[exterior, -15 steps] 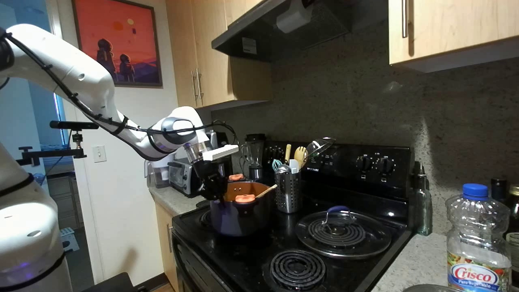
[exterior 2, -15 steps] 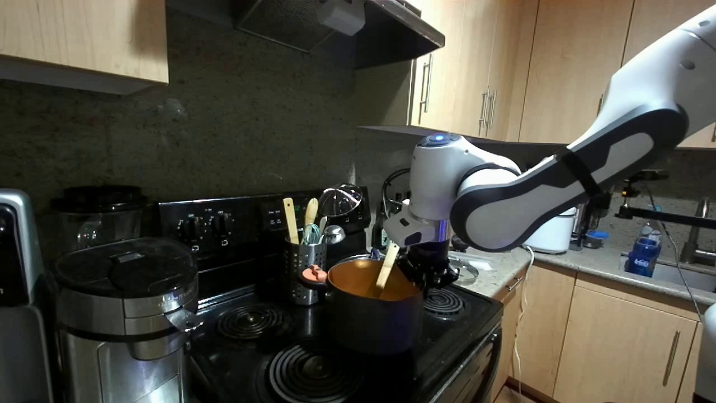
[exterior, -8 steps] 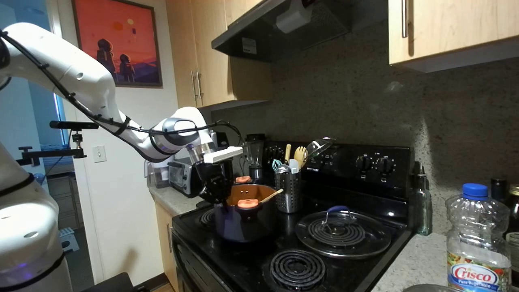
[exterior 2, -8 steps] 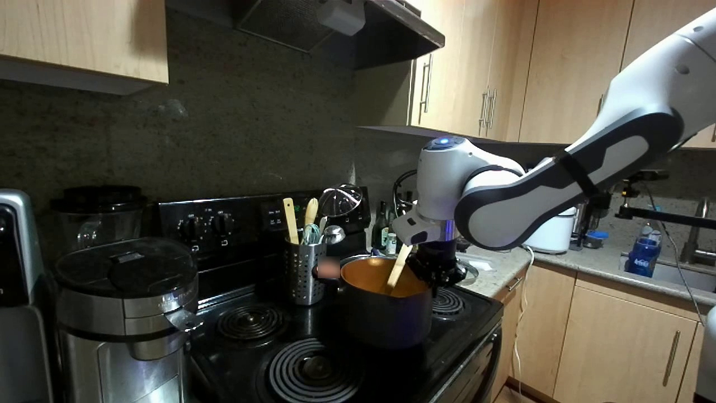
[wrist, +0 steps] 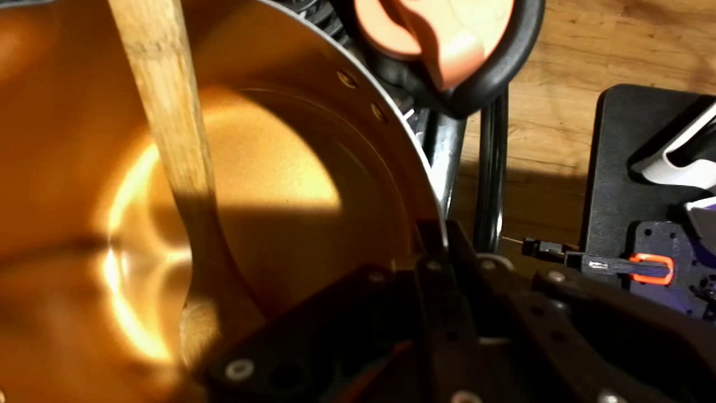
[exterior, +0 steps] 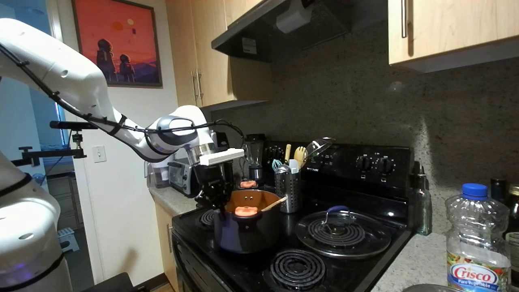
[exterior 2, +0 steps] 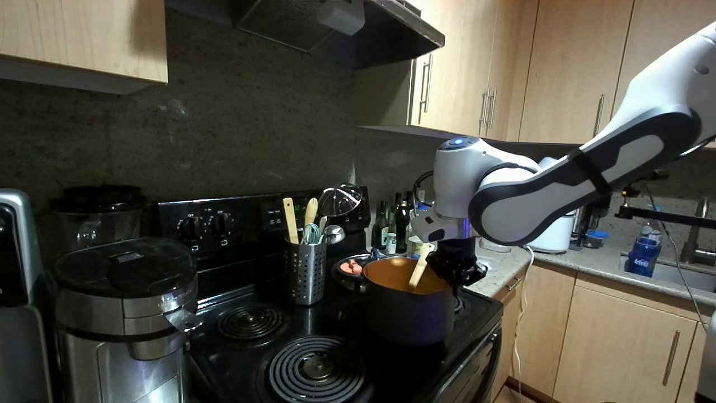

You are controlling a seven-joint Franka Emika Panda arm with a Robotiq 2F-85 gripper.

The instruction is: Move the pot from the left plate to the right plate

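The pot (exterior: 249, 235), dark outside and copper inside with orange-covered side handles, stands between the left and right front burners; it also shows in an exterior view (exterior 2: 411, 316). My gripper (exterior: 221, 209) is shut on the pot's near rim, also in an exterior view (exterior 2: 452, 281). In the wrist view the gripper (wrist: 445, 237) has one finger inside the wall and one outside. The right plate (exterior: 298, 267) is a bare black coil burner beside the pot, mostly hidden behind it in an exterior view (exterior 2: 460, 305). I cannot tell whether the pot touches the stovetop.
A wooden spoon (wrist: 170, 117) leans in the pot. The steel utensil holder (exterior: 288, 196) stands behind the pot. A glass lid (exterior: 377, 231) covers the back right burner. The left front burner (exterior 2: 316, 369) is uncovered. A range hood (exterior: 279, 36) hangs above.
The pot and gripper have moved together along the stove, away from the left front burner and toward the right one. The gripper has stayed on the rim, and the spoon moved with the pot.
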